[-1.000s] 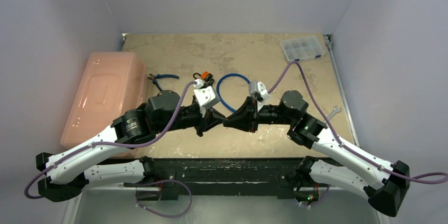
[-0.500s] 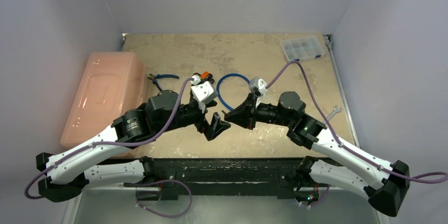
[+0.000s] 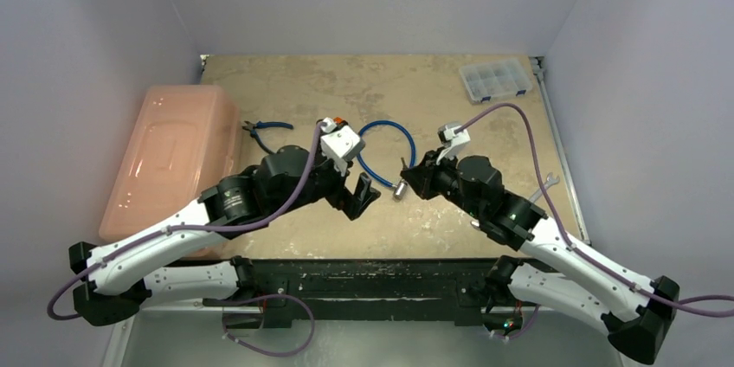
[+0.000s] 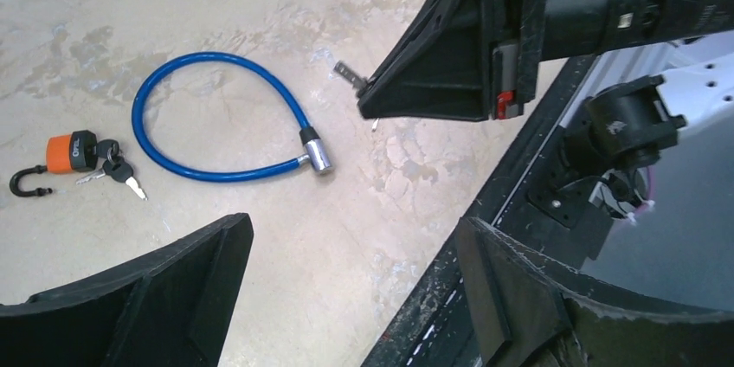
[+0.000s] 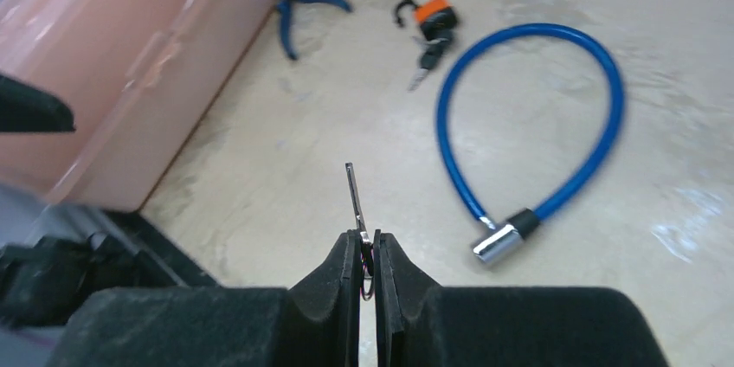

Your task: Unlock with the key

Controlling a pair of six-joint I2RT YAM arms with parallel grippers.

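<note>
Your right gripper has its jaws pinched together on the key, blade sticking out ahead, your left gripper has its jaws wide apart on nothing, and the blue cable lock lies looped on the table just beyond both.

The left arm and right arm are angling inward, tips facing, left gripper gaping wide, right gripper pinching closed.
</note>
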